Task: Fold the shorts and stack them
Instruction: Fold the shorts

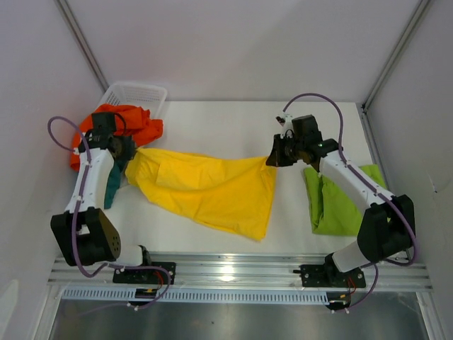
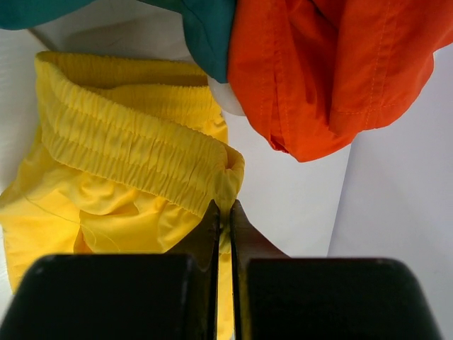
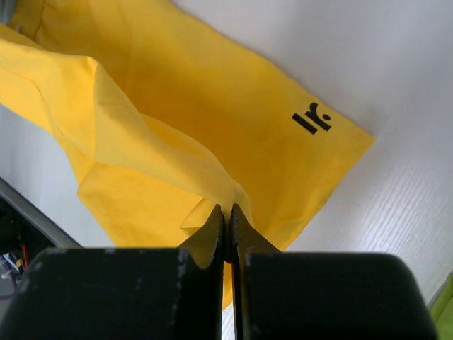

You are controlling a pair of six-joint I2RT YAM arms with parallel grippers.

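While the orange shorts [image 1: 134, 122] and teal shorts [image 1: 112, 191] sit heaped at far left, your left jaws are clenched on the waistband of the yellow shorts [image 1: 205, 188], which stretch across the surface [image 1: 226, 120] to your right jaws, clamped on the leg end; the lime green shorts [image 1: 340, 205] lie at far right.

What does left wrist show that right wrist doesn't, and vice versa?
Left wrist only: a gathered elastic waistband, orange shorts and teal shorts just beyond it.
Right wrist only: a black logo on a flat yellow leg, and a sliver of lime green shorts at the frame corner.
Both: the yellow shorts pinched in a shut hand over the white table. The left hand is at the waistband end and the right hand is on a leg fold.
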